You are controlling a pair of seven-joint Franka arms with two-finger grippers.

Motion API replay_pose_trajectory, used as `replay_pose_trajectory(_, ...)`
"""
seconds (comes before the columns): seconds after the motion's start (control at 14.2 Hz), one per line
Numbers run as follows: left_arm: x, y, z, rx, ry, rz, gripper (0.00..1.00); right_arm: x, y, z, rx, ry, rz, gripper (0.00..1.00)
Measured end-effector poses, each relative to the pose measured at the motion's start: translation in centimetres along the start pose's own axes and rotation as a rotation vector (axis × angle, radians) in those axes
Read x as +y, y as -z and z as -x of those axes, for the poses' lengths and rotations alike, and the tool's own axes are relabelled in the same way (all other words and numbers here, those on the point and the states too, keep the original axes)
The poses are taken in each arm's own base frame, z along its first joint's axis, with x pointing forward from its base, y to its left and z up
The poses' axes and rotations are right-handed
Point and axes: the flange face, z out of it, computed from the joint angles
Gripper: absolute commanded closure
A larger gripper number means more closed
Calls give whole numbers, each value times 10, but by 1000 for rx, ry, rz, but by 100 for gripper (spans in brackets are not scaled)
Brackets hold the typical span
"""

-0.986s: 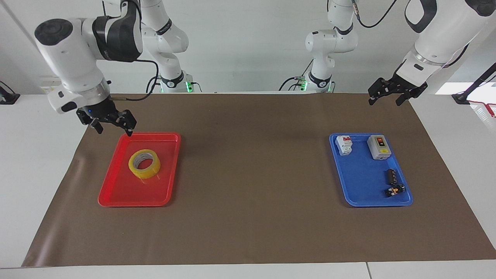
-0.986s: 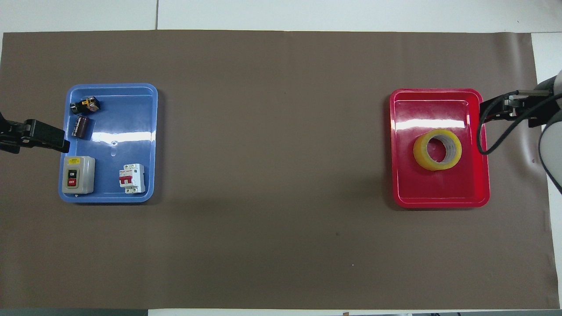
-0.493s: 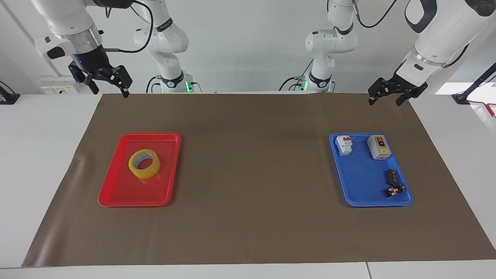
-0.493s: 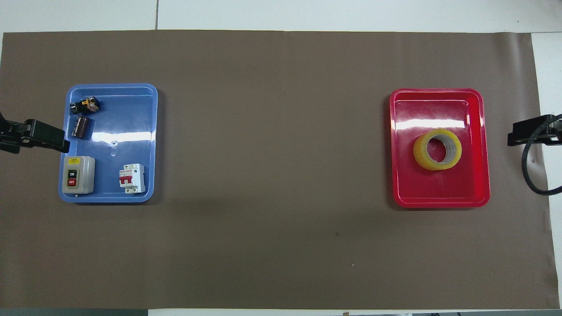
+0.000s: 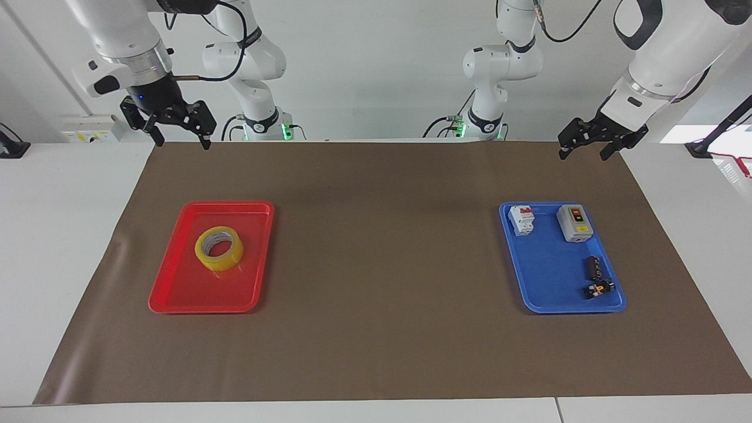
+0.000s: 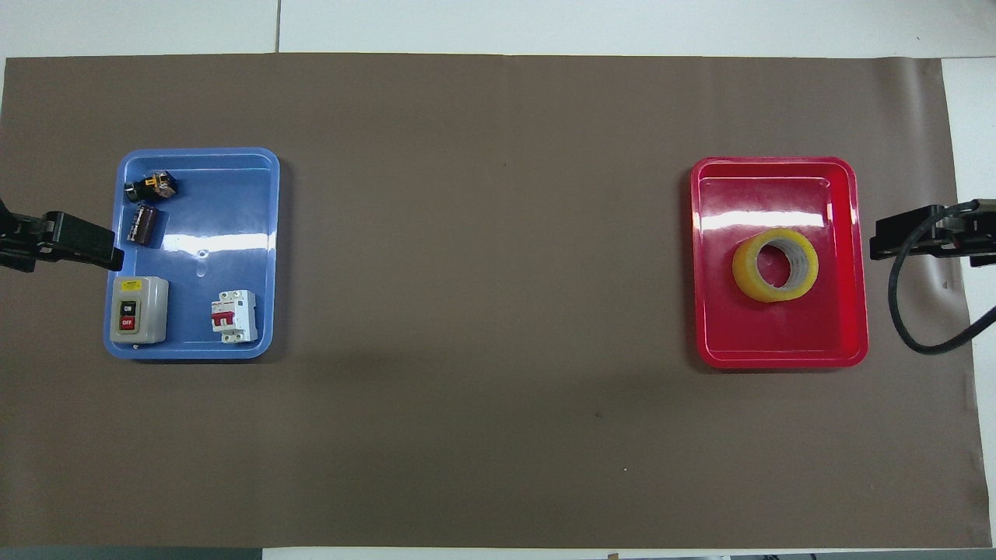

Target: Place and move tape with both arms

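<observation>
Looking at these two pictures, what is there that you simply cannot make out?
- Overhead view: the left hand and right hand are cut off by the picture's edges; only their tips show.
- Both views: the print on the grey switch box is too small to read beyond ON and OFF.
- Both views: the two small dark parts in the blue tray are too small to identify.
- The tape lies flat in the red tray, hiding its underside.

Tape [image 5: 219, 248]: one ring-shaped roll of translucent yellow tape with a whitish-grey inner core is seen. It is laid flat, hole upward, with layered windings visible inside the core. It is placed in a red tray [image 5: 176, 288] toward the right arm's end of the table, roughly central in the tray. No contact with anything but the tray floor is observed.
</observation>
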Motion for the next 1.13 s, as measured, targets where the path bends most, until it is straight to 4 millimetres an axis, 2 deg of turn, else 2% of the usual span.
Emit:
replay_pose_trajectory(0.77, 0, 0, 0, 0, 0, 0, 0, 3, -1, 1, -11, -3, -2, 0)
replay_pose_trajectory(0.99, 0, 0, 0, 0, 0, 0, 0, 14, -4, -1, -24, -19, -8, 0)
replay_pose_trajectory(1.13, 0, 0, 0, 0, 0, 0, 0, 14, -4, -6, -33, -21, -7, 0)
